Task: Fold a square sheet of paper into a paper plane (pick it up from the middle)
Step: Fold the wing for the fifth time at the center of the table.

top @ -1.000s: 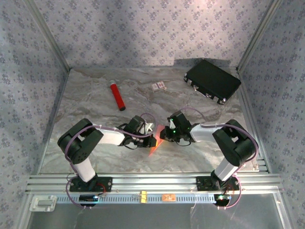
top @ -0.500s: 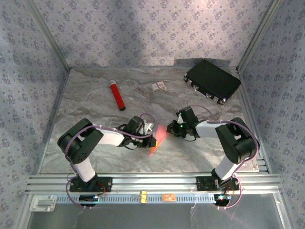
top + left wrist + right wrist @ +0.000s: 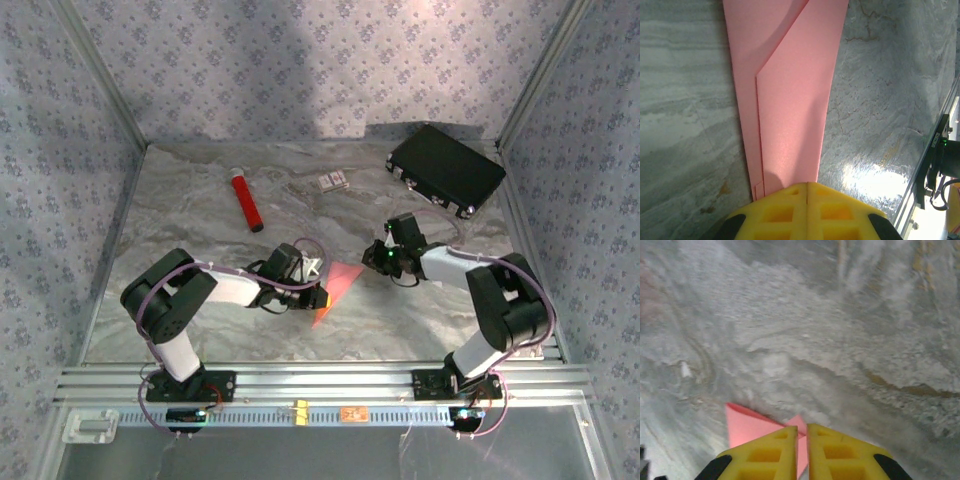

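Marble-patterned table [image 3: 200, 335] spans a booth with floral-papered walls [image 3: 300, 70] and an aluminium rail [image 3: 320, 381] along the near edge. Near the table's middle lies the paper plane [image 3: 340, 282] — a long pink folded wedge, held down near its narrow end by the pressed-together fingers of the left gripper [image 3: 322, 297]. The right gripper [image 3: 384, 258] sits just past the wide end, fingers almost together — whether they touch the paper is unclear. The left wrist camera cuts off the plane's far end.
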### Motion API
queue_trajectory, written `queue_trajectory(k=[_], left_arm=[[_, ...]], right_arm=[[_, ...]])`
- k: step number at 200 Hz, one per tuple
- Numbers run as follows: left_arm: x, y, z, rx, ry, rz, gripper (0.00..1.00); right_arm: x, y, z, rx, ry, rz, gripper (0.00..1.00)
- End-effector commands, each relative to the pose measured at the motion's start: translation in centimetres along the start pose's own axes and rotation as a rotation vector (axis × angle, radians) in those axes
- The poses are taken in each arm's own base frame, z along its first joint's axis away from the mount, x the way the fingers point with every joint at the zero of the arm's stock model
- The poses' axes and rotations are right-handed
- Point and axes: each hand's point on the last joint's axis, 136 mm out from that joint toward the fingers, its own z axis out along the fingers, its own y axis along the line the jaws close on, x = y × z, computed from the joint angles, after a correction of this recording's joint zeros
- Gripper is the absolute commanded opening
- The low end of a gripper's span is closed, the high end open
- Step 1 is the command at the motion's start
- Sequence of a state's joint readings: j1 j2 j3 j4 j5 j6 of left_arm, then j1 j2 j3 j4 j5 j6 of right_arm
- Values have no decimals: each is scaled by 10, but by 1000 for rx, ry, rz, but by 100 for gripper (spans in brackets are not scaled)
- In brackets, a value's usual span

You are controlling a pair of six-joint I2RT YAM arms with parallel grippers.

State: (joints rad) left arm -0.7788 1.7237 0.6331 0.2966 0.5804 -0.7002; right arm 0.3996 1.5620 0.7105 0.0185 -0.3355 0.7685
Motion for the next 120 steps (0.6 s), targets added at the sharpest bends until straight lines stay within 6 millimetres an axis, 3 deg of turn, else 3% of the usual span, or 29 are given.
queue_trajectory(k=[1, 67, 120], left_arm=[[66, 67, -2, -223, 184, -179, 0], [60, 61, -3, -209, 164, -176, 0], [61, 62, -3, -208, 159, -179, 0]], right_arm=[[9, 12, -9, -15, -5, -44, 14], [71, 48, 12, -136, 141, -105, 10], [109, 46, 20, -122, 215, -103, 6]])
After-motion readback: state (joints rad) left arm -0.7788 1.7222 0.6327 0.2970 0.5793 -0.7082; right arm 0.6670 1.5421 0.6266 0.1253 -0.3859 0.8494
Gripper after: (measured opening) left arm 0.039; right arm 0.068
